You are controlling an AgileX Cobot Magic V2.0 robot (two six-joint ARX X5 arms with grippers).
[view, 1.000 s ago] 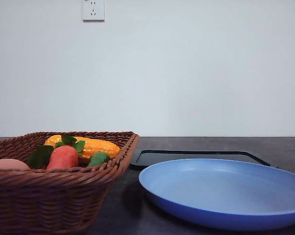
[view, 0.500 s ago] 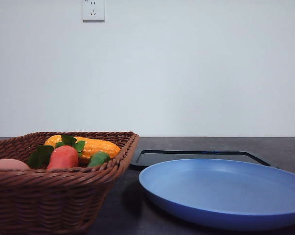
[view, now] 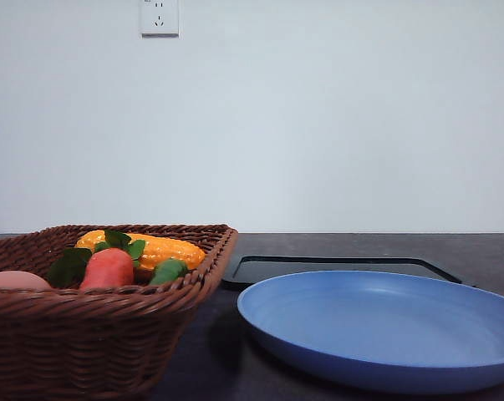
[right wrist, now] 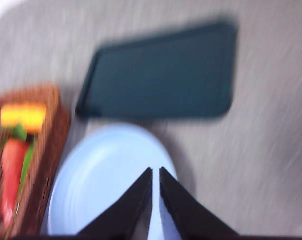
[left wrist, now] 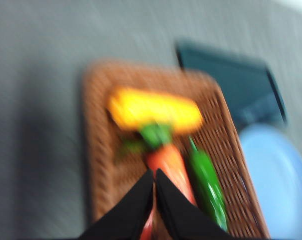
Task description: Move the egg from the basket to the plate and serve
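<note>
Egg (view: pixel 16 280) sits in basket (view: pixel 93 342), lower left of front frame; plate (view: pixel 385 330) bare. Both end effectors (left wrist: pixel 154 176) (right wrist: pixel 156 175) pressed together, holding nothing.

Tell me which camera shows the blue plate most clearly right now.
The front view: the plate is sharp there, empty, right of the basket and in front of the black tray. The right wrist view shows it from above but blurred, partly behind the right gripper. The left wrist view catches just a blurred edge.
</note>
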